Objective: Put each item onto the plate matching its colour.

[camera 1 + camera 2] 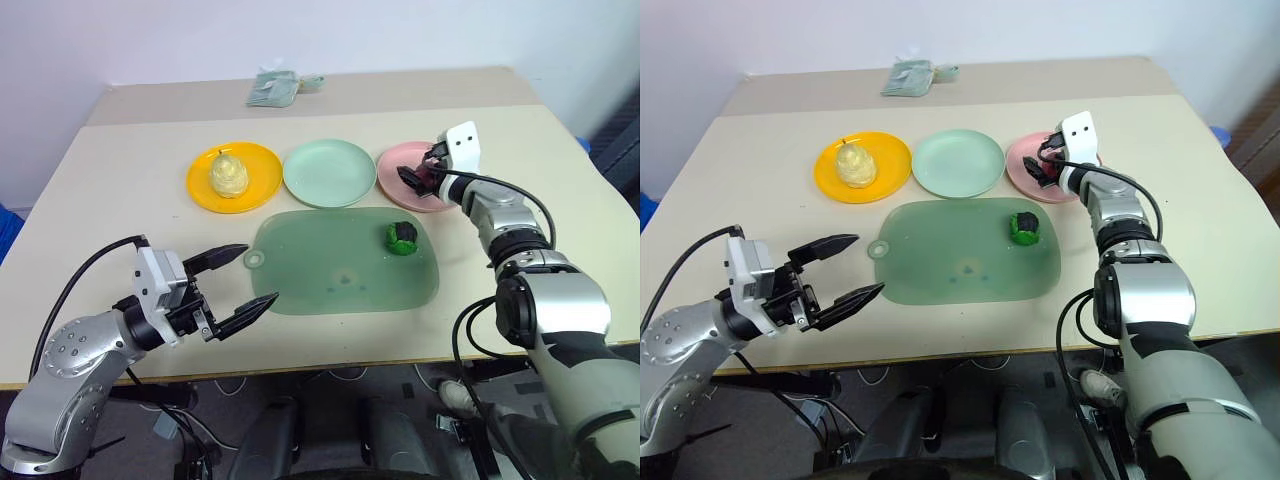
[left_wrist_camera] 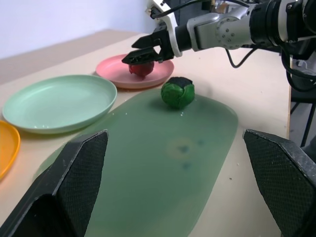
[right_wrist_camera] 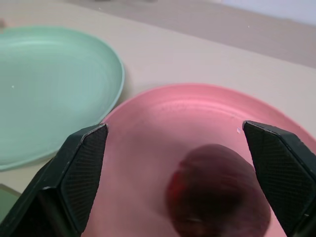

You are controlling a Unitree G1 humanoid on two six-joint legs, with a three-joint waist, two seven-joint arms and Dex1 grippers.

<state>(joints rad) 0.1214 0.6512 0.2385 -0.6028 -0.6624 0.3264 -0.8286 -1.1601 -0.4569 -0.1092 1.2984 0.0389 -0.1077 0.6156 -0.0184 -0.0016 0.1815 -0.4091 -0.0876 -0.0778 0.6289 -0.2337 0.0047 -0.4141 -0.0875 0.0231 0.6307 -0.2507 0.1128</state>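
Observation:
A pale yellow pear shape (image 1: 228,174) sits on the orange-yellow plate (image 1: 262,178) at the back left. The mint green plate (image 1: 329,172) in the middle holds nothing. A dark red ball (image 3: 217,195) lies on the pink plate (image 3: 163,118) between the spread fingers of my right gripper (image 3: 174,128), which is open and not gripping it. A green ball with a dark patch (image 1: 401,237) rests on the right end of the translucent mat (image 1: 330,270). My left gripper (image 1: 243,279) hovers open and holds nothing, near the mat's left front corner.
A crumpled pale green packet (image 1: 275,88) lies at the far edge of the beige table (image 1: 120,230). The mat lies just in front of the three plates. The table's front edge runs close below my left gripper.

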